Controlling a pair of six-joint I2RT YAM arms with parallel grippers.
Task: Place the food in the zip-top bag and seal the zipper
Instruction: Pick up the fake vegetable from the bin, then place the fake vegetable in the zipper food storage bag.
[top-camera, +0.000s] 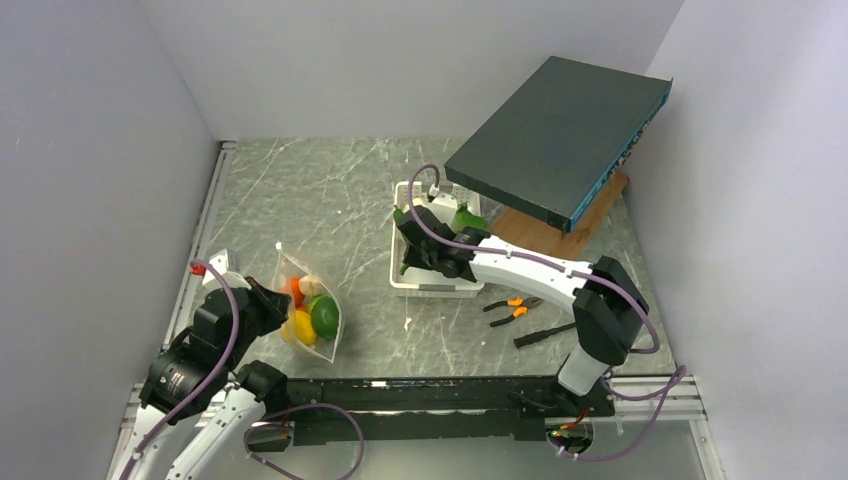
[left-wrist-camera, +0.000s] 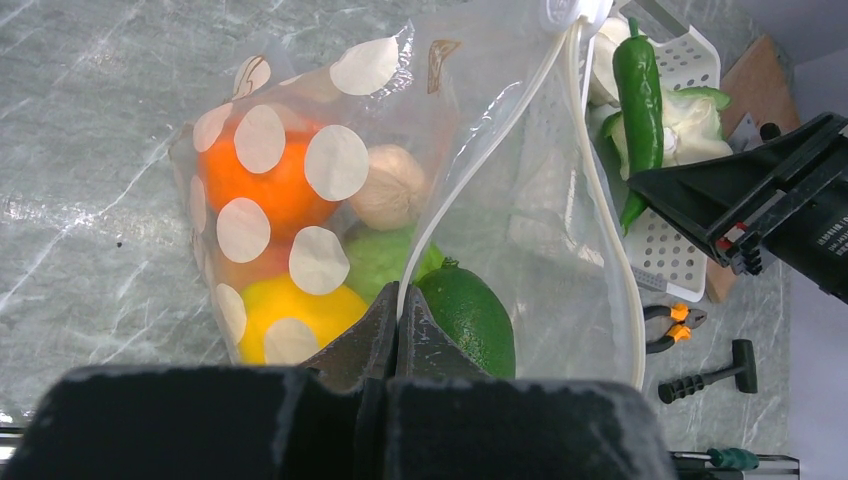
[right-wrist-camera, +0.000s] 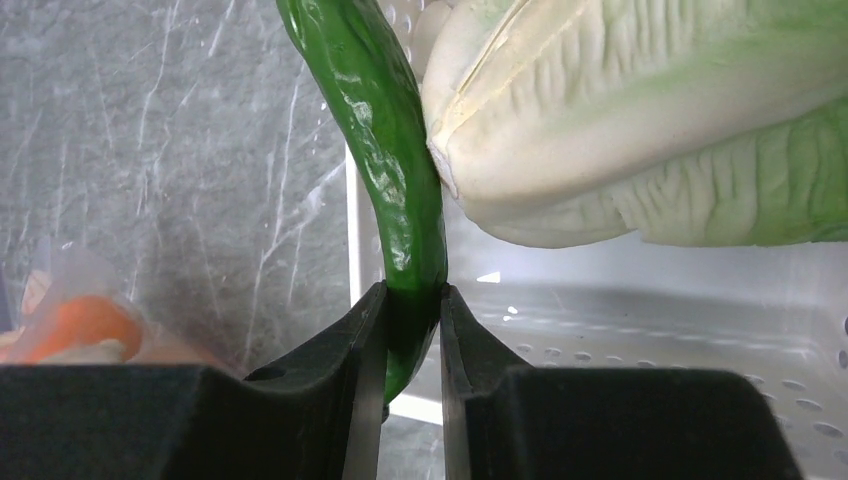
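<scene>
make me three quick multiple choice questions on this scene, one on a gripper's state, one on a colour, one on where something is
1. The right gripper is:
A. open
B. shut on the dark green vegetable
C. shut on nothing

2. The dots on the zip-top bag are:
A. red
B. white
C. blue

3. The lettuce lies:
A. in the zip-top bag
B. in the right gripper
C. in the white basket

Answers:
1. B, its jaws pinch the vegetable's lower end.
2. B, the left wrist view shows white dots.
3. C, it sits above the basket's perforated floor.
</scene>
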